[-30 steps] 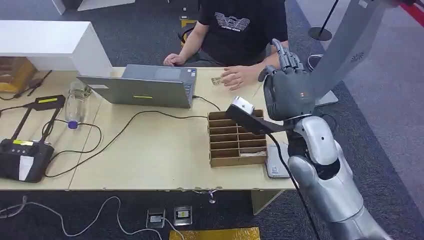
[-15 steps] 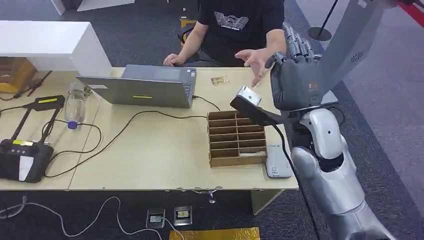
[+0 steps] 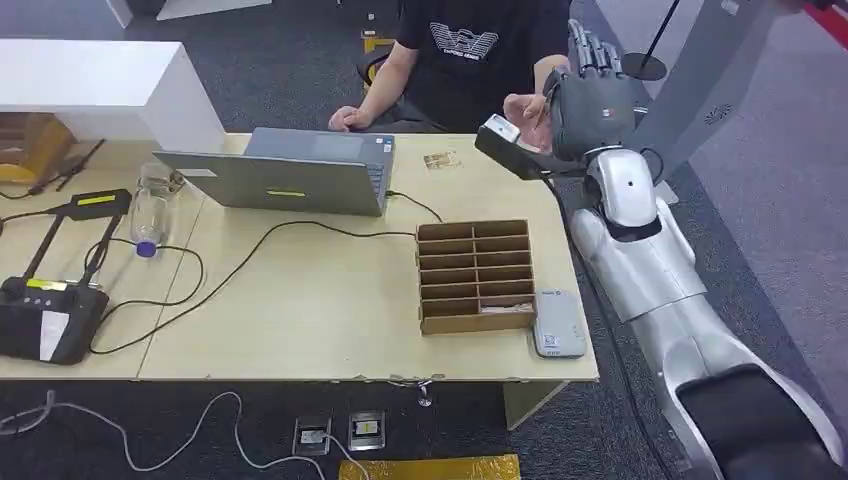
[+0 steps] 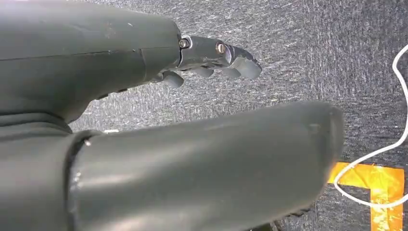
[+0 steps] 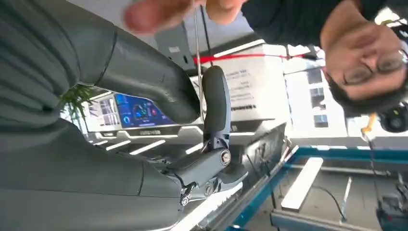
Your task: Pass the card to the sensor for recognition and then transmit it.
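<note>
An office or test lab, by the look of it: dark grey carpet floor (image 3: 300,60), a pale wooden worktop (image 3: 320,300) carrying a laptop (image 3: 285,175), a cardboard sorting tray (image 3: 473,275) and trailing cables (image 3: 200,290). A person (image 3: 470,50) sits behind it. The right wrist view shows wall screens (image 5: 134,109) and ceiling strip lights (image 5: 144,147).

Your right arm (image 3: 650,280) is stretched up and forward, silver forearm rising to the wrist. Your right hand (image 3: 590,95) is raised, fingers (image 3: 590,50) pointing up; in the wrist view thumb (image 5: 144,72) and a finger (image 5: 216,106) pinch a thin edge. Your left hand (image 4: 144,120) hangs low, fingers (image 4: 216,53) open and extended, holding nothing.
</note>
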Tool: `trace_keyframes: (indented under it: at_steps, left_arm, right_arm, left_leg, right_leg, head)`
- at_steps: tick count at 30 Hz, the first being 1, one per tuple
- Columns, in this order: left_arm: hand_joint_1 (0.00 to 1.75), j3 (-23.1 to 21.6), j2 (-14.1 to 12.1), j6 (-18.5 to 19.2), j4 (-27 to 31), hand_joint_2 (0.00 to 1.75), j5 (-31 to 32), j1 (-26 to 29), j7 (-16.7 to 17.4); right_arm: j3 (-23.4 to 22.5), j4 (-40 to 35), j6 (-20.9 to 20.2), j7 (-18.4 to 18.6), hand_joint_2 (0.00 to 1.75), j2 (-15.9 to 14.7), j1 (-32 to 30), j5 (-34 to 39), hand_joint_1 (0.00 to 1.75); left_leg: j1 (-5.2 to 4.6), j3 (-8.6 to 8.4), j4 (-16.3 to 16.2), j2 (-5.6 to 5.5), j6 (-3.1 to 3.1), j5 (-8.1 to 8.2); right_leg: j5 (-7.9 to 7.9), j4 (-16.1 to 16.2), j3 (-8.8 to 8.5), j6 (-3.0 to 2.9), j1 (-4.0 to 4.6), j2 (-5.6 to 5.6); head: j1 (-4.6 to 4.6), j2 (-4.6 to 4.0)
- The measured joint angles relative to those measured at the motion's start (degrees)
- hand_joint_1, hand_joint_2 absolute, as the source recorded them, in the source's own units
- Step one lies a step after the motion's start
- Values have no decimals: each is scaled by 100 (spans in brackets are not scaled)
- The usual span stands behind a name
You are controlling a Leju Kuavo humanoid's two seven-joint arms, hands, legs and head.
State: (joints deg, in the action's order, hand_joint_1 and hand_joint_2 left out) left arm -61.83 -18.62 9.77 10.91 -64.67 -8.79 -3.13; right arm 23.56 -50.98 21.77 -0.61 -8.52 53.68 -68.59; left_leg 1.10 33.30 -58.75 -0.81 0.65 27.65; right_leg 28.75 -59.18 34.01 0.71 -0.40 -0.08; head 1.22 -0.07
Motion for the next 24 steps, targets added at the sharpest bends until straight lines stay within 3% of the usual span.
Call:
trace_keyframes:
  at_steps: [6, 14, 15, 16, 17, 20, 21, 24]
  left_arm:
    - [0, -81, -2, 2, 0, 0, 0, 0, 0]
    - [0, -133, -4, 74, 0, 0, 46, -27, 41]
    - [0, -135, -4, 83, 0, 0, 48, -35, 48]
    - [0, -138, -4, 85, 0, 0, 50, -44, 59]
    - [0, -142, -4, 85, 0, 0, 50, -48, 63]
    - [0, -162, -4, 81, 0, 0, 41, -57, 64]
    - [0, -173, -4, 76, 0, 0, 33, -57, 65]
    - [0, -177, -4, 70, 0, 0, 22, -57, 63]
  right_arm:
    - [118, 1052, 74, 68, 175, 105, 269, -100, 175]
    - [216, 1835, 109, 199, 175, 116, 384, -254, 175]
    - [227, 1899, 116, 199, 175, 116, 386, -256, 147]
    - [232, 1955, 120, 199, 175, 114, 390, -258, 21]
    - [236, 2015, 122, 199, 175, 114, 398, -271, 0]
    - [258, 2161, 122, 203, 175, 114, 409, -295, 0]
    - [267, 2200, 120, 203, 0, 114, 410, -308, 0]
    - [299, 2279, 39, 192, 0, 114, 416, -363, 0]
  left_leg:
    - [0, 0, 0, 0, 0, 0]
    - [0, -4, -1, 1, 0, 0]
    - [0, -5, -2, 2, 0, 0]
    - [0, -5, -2, 2, 0, 0]
    - [0, -5, -1, 2, 0, 0]
    - [0, -5, -1, 3, 0, 0]
    - [0, -5, -1, 3, 0, 0]
    - [0, -4, -1, 3, 0, 0]
  right_leg:
    - [0, 1, 0, 0, 0, -1]
    - [0, 2, 1, 0, 0, 5]
    - [0, 2, 1, 0, 0, 5]
    - [0, 2, 2, 0, 0, 6]
    - [0, 2, 2, 0, 0, 6]
    - [0, 2, 2, 0, 0, 6]
    - [0, 2, 2, 0, 0, 7]
    - [0, 1, 1, 0, 0, 7]
  head:
    - [0, 0]
    - [0, 0]
    - [0, 0]
    - [0, 0]
    - [0, 0]
    - [0, 0]
    - [-2, 0]
    - [-2, 0]
